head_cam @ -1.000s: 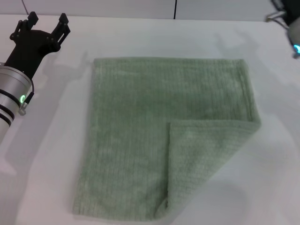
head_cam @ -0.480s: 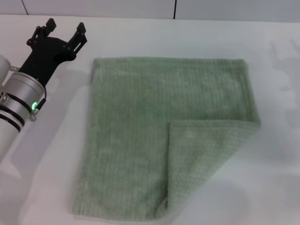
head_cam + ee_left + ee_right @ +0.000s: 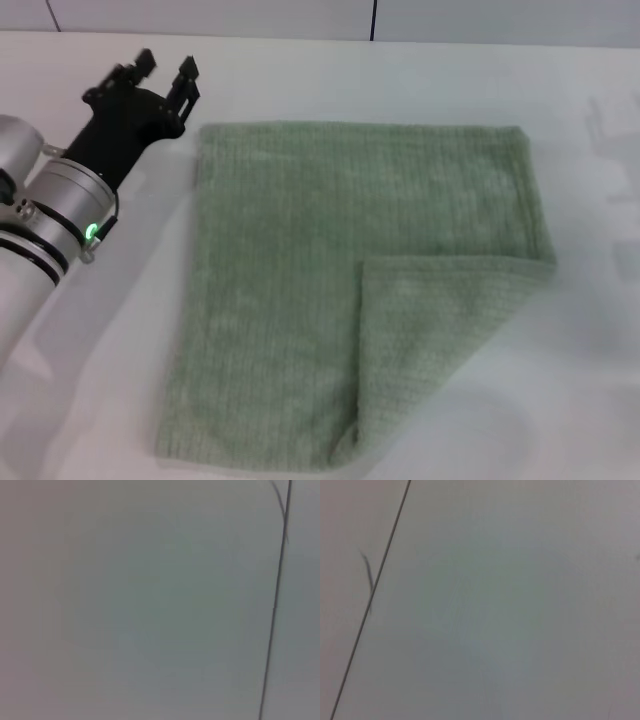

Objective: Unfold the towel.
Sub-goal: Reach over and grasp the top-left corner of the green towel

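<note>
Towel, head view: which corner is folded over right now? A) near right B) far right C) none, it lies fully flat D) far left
A. The towel has its near right corner turned back as a triangular flap lying on top of the cloth; the far corners lie flat. The left gripper is off the far left corner, fingers apart and holding nothing.

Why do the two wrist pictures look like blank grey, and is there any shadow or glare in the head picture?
Both wrist views show only a plain pale surface crossed by one thin dark line, with no detail to focus on. In the head view the light is soft: the left gripper casts a faint shadow on the table beside the towel; no glare.
</note>
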